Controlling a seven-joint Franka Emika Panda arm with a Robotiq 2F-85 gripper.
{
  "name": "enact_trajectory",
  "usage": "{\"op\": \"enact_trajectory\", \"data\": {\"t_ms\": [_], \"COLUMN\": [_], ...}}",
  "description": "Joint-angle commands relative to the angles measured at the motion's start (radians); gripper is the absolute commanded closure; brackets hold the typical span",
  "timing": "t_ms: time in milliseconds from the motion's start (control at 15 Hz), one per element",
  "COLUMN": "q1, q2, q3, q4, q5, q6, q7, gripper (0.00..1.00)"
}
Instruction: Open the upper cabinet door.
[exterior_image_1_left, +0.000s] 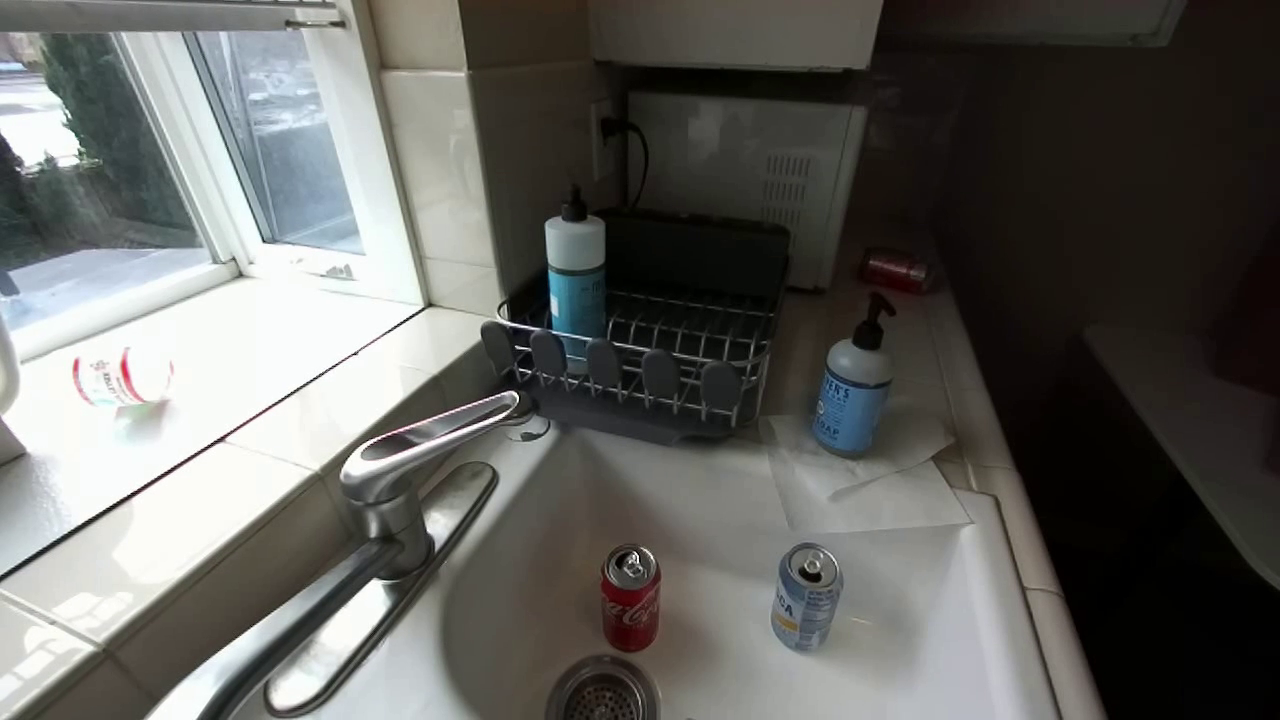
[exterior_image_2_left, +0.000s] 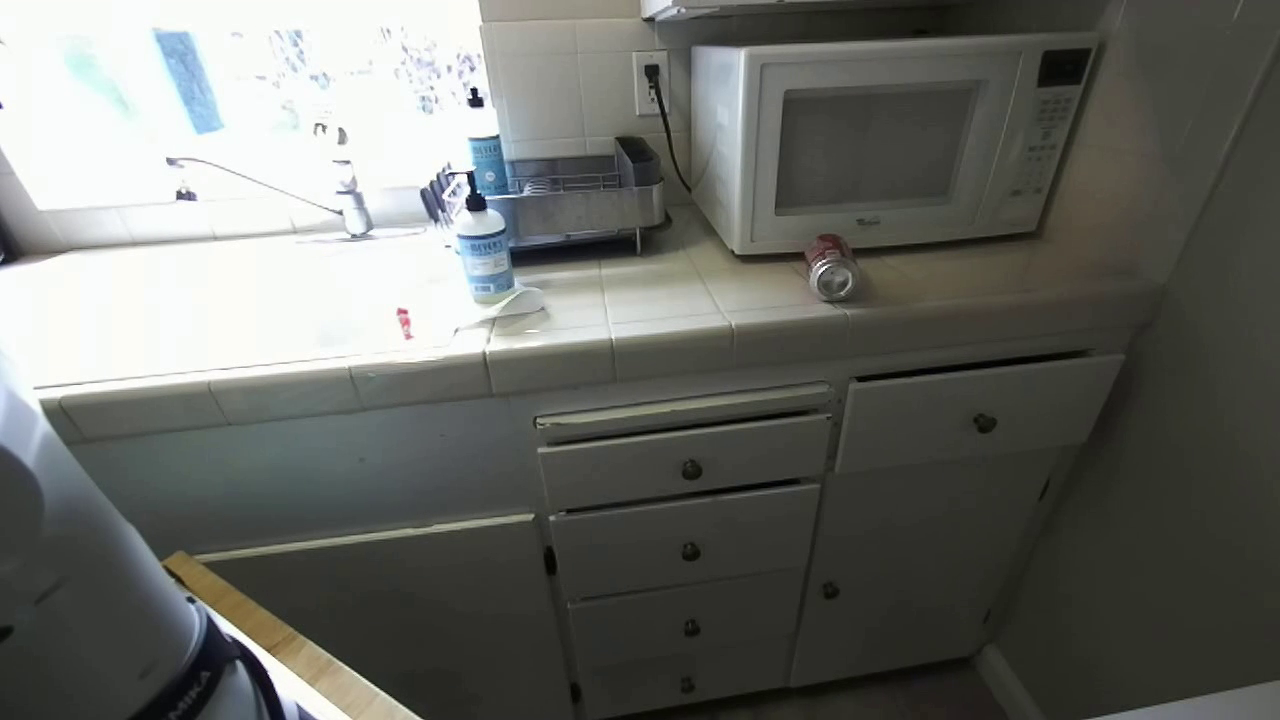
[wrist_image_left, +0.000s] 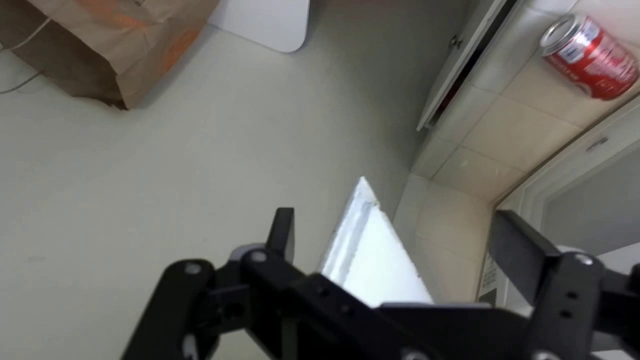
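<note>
The white upper cabinet shows only its lower part at the top of both exterior views. In an exterior view a dark panel with a lighter edge juts out beside it; it appears to be the cabinet door standing out. In the wrist view the pointed corner of a white panel with a ridged edge, probably this door, shows between the fingers. My gripper is open, and both fingers look apart from the panel. The panel's lower part in the picture is hidden behind the gripper. Neither exterior view shows the gripper.
A microwave stands under the cabinet. A red can lies before it. A drawer sits slightly out below. A dish rack, soap bottle and faucet surround the sink. The arm's lower part stands at left.
</note>
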Motion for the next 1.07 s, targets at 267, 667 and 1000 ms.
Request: {"op": "enact_trajectory", "data": {"t_ms": [267, 667, 1000], "q1": [0.053, 0.029, 0.024], "q2": [0.012, 0.021, 0.031], "q3": [-0.009, 0.032, 0.034], "q4": [0.079, 0.066, 0.064], "q5": [0.388, 0.331, 0.309], "q6": [-0.002, 0.104, 0.137], "q7": [-0.147, -0.116, -0.107], "gripper": [0.00, 0.00, 0.00]}}
